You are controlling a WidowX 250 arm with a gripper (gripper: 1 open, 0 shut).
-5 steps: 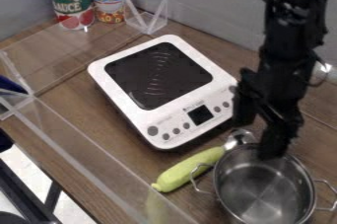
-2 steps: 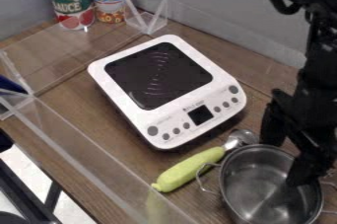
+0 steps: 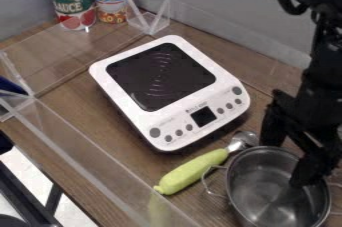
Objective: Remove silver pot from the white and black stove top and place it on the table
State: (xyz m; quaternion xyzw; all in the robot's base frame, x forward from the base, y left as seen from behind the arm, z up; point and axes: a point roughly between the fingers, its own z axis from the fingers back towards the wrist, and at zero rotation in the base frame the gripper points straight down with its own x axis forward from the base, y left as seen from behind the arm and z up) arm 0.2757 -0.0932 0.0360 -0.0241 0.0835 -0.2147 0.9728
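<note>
My gripper [image 3: 301, 161] hangs pointing down, jaws spread wide, holding nothing. The pot [image 3: 274, 189] sits directly beneath it on the table [image 3: 67, 81], upright and empty; one finger reaches down inside the rim, the other seems to stand outside it, though I cannot tell if either touches. The stove [image 3: 167, 86] lies off to one side of me, its black glass bare, just beside the pot but apart from it. By my reading the placing is not yet done.

Handling, as a judgement: thin steel, so light and stiff, but the polished wall is slippery. Best hold is pinching the rim wall, one finger inside and one outside. A yellow-green corn-like piece [image 3: 191, 172] lies close by the pot's left handle.
</note>
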